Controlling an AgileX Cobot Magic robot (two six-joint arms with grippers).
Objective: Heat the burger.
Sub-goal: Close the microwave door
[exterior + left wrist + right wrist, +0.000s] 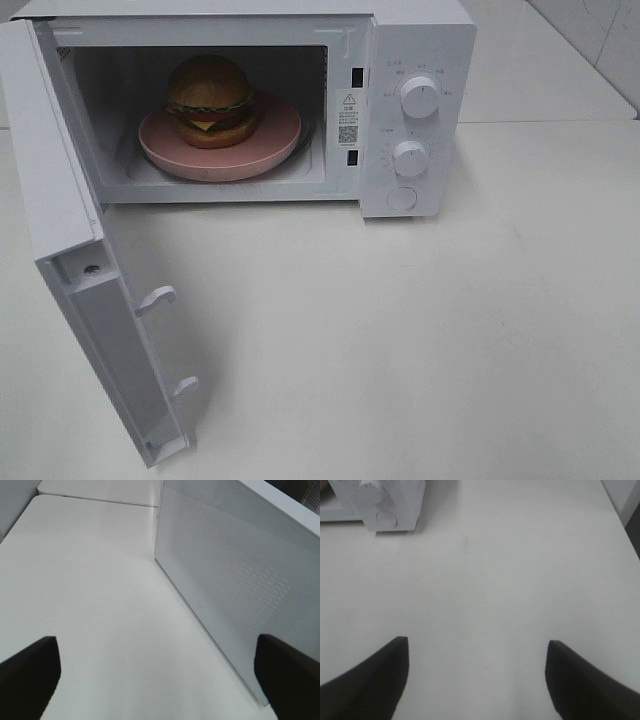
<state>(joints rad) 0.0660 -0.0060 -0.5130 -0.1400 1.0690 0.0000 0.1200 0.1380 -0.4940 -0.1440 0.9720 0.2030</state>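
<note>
The burger (pixel 209 100) sits on a pink plate (pixel 275 140) inside a white microwave (pixel 430 40), whose door (pixel 110 330) stands swung wide open over the white table (pixel 450 330). The left gripper (pixel 155 647) hovers near the door's perforated outer face, jaws spread wide and holding nothing. The right gripper (pixel 477 642), jaws likewise apart and empty, hangs above the tabletop, well apart from the oven's control panel (pixel 415 130).

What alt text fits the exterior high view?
A glossy golden-brown burger sits on a round pink plate inside a white microwave oven with its door swung wide open. It stands on a white table.
</note>
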